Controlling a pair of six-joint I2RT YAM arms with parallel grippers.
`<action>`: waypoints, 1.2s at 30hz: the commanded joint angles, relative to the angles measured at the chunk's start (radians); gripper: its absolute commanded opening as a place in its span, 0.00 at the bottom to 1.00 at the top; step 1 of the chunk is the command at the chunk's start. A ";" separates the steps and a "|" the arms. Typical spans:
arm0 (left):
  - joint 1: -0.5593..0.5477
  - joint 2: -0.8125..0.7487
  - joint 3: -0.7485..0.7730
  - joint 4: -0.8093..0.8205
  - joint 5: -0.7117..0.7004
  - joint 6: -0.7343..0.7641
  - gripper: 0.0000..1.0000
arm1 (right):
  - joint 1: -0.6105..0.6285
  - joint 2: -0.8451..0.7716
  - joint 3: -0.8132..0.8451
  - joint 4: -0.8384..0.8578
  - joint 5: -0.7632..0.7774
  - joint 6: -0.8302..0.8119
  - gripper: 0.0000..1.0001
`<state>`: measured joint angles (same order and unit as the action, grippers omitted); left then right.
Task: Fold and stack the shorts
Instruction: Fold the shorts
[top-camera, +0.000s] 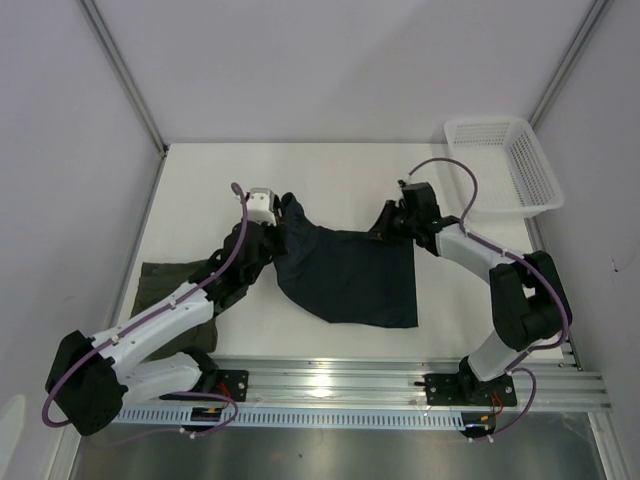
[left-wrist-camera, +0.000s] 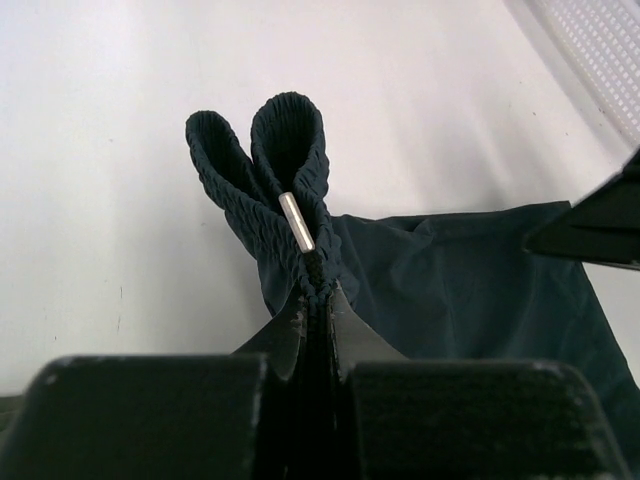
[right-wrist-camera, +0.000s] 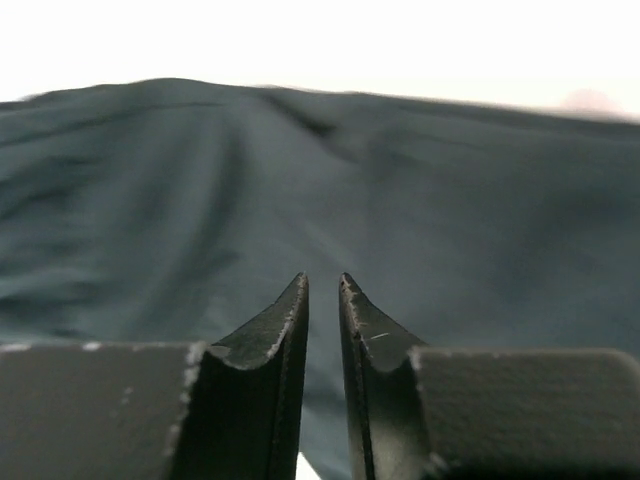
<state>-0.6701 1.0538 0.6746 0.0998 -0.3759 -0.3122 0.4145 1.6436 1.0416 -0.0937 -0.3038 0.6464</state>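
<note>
Mid-frame, left gripper (left-wrist-camera: 318, 298) pinches navy shorts (left-wrist-camera: 460, 290) by the waistband; right gripper (right-wrist-camera: 323, 288) at their upper-right corner, fingers narrowly apart, empty.

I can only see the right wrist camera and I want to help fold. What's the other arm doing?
Observer: The left gripper is shut on the bunched waistband of the dark shorts.
Operator: Are there more shorts?
Observer: Yes, green shorts lie folded left of the dark ones.
Operator: Anything else out there?
Observer: A white basket sits in the far right corner.
</note>
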 joint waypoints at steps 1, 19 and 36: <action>-0.031 0.009 0.071 0.026 -0.052 0.047 0.00 | -0.068 -0.085 -0.089 -0.155 0.055 -0.071 0.24; -0.318 0.219 0.266 -0.028 -0.366 0.179 0.00 | -0.209 -0.324 -0.371 -0.235 0.109 -0.133 0.26; -0.557 0.617 0.589 -0.124 -0.630 0.160 0.00 | -0.223 -0.309 -0.390 -0.124 -0.052 -0.110 0.05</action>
<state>-1.1965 1.6516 1.1915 -0.0334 -0.9234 -0.1646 0.2043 1.2869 0.6292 -0.2752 -0.3012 0.5308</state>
